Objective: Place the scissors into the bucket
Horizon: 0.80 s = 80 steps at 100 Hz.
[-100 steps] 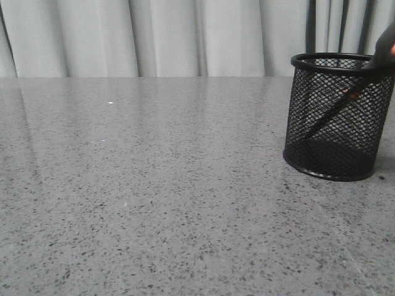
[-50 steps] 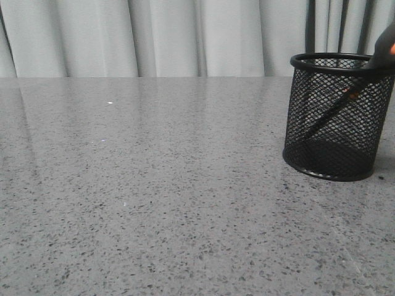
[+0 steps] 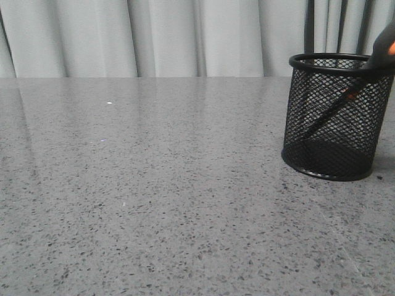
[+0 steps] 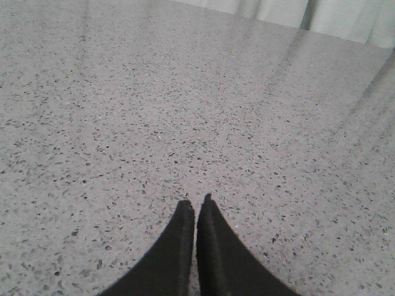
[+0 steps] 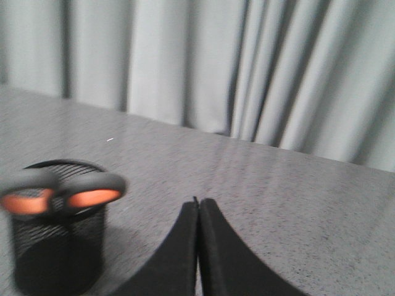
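Observation:
The black wire-mesh bucket (image 3: 336,117) stands upright on the grey table at the right. The scissors (image 3: 333,111) stand in it, blades slanting down inside the mesh, and a handle loop (image 3: 384,52) sticks out over the rim at the frame's right edge. In the right wrist view the bucket (image 5: 58,240) holds the scissors' dark grey, orange-lined handle loops (image 5: 62,194), blurred. My right gripper (image 5: 198,202) is shut and empty, apart from the bucket. My left gripper (image 4: 195,202) is shut and empty over bare tabletop. Neither gripper shows in the front view.
The grey speckled stone tabletop (image 3: 154,185) stretches left and in front of the bucket. Pale grey curtains (image 3: 185,37) hang behind the table's far edge.
The bucket has shifted very slightly to the left in the front view. The scissors stay in it, leaning the same way.

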### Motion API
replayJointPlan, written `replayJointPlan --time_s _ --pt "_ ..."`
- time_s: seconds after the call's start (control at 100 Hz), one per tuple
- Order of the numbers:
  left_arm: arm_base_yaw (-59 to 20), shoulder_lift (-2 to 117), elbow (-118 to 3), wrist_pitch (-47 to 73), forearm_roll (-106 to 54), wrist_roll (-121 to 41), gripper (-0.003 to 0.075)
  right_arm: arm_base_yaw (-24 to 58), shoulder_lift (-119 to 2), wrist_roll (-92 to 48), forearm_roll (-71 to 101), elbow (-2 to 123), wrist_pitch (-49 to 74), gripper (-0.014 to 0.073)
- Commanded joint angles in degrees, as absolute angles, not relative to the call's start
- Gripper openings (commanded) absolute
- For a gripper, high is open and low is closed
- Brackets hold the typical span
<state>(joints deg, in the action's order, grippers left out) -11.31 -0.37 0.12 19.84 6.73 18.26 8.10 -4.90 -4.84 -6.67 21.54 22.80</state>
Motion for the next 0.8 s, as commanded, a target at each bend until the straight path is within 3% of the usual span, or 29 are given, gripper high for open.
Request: replayJointPlan --time_s 0.0,0.11,0.22,0.48,0.69,0.79 --pt "-11.15 -1.24 2.87 17.60 5.95 18.18 -0.0020 3.04 -5.69 -1.61 -7.56 15.51 5.40 -0.0050" --pt "-11.15 -1.24 2.87 17.60 5.95 18.18 -0.0020 -2.36 -5.69 -0.37 -7.56 5.20 -11.67 -0.0050" --pt "-11.15 -1.24 2.87 17.60 5.95 18.18 -0.0020 -3.87 -4.51 2.94 -7.56 -1.83 -15.13 -0.0050" --pt "-11.15 -1.24 2.87 17.72 5.95 18.18 -0.0020 -3.87 1.74 3.06 -7.56 -1.55 6.48 -0.0050" --pt "-11.15 -1.24 2.87 17.72 5.95 18.18 -0.0020 -3.87 1.75 3.06 -7.56 -1.64 17.45 -0.0050" --pt "-11.15 -1.24 2.87 17.72 5.95 18.18 -0.0020 -3.87 1.75 3.06 -7.56 -1.64 16.79 -0.0050"
